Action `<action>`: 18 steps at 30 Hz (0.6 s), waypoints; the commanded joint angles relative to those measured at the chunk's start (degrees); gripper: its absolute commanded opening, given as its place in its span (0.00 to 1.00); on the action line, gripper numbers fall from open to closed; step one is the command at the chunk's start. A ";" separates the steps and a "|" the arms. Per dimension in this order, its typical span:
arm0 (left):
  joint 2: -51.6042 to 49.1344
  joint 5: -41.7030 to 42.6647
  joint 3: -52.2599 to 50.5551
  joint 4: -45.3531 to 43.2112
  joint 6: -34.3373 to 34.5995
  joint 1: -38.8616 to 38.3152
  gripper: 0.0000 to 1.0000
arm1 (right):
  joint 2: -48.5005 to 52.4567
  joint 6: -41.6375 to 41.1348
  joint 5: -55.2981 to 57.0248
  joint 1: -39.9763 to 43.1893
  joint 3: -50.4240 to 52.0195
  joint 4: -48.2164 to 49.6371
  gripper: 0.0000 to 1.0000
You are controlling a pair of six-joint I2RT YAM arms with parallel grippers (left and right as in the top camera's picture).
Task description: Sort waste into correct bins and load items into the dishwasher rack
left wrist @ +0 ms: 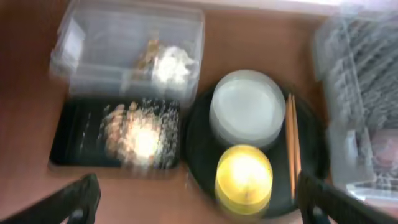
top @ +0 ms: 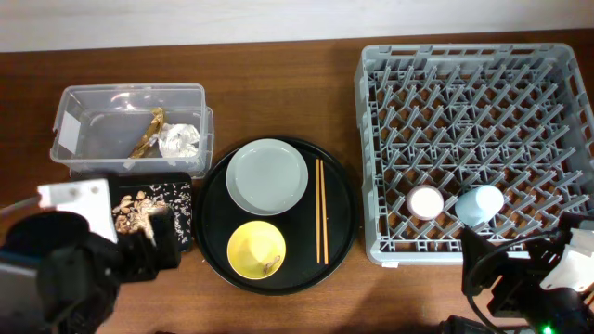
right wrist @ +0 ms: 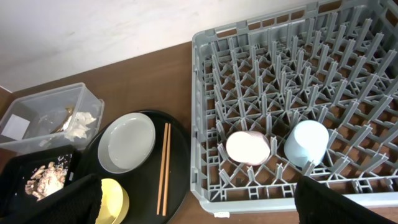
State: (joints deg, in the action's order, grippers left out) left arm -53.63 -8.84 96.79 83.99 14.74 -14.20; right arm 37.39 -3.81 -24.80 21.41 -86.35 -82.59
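Overhead: we see the rack [top: 464, 54] on the right, with the pink cup [top: 426, 201] and blue cup [top: 479, 205] side by side among the pegs in its near row. The round black tray [top: 339, 218] sits in the middle and carries the plate [top: 267, 175], the yellow bowl [top: 256, 250] just in front of it, and the chopsticks [top: 320, 210] lying parallel to their right. A small brown bit lies in the bowl. The clear tub [top: 130, 90] at back left holds the wrapper [top: 147, 133] and the napkin [top: 178, 140]. The flat black tray [top: 153, 176] in front of it holds the food scraps [top: 139, 211]. The left gripper [top: 148, 243] hangs over that tray's near edge. The right gripper [top: 501, 269] is just in front of the rack's near wall.

Left wrist: blurred. We see the two fingers [left wrist: 81, 199] spread wide at the bottom corners, nothing between them. Tub, flat tray with scraps, plate, bowl and chopsticks all lie below.

Right wrist: the fingers [right wrist: 68, 199] are spread wide too, and empty. Both cups lie in the rack's near row. The plate, chopsticks and bowl are on the round tray to the left.
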 commanded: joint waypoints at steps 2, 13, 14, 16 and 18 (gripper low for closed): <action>15.28 13.03 -25.83 -23.17 -17.84 5.01 0.99 | -0.02 0.59 -0.26 0.33 -0.17 0.00 0.99; 53.31 19.85 -85.77 -67.14 -17.84 11.65 1.00 | -0.02 0.59 -0.26 0.33 -0.17 0.00 0.99; 53.35 20.09 -88.48 -71.28 -17.81 11.65 0.99 | -0.02 0.59 -0.26 0.33 -0.17 0.00 0.98; 53.33 20.48 -96.04 -85.90 -17.84 11.65 0.99 | -0.02 0.59 -0.26 0.33 -0.17 0.00 0.99; 53.33 20.22 -96.32 -82.66 -17.86 11.63 0.99 | -0.02 0.59 -0.26 0.33 -0.17 0.00 0.99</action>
State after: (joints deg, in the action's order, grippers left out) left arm -0.73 10.20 2.61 -0.19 -2.42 -2.81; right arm 37.50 -3.84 -24.77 21.41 -86.35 -82.74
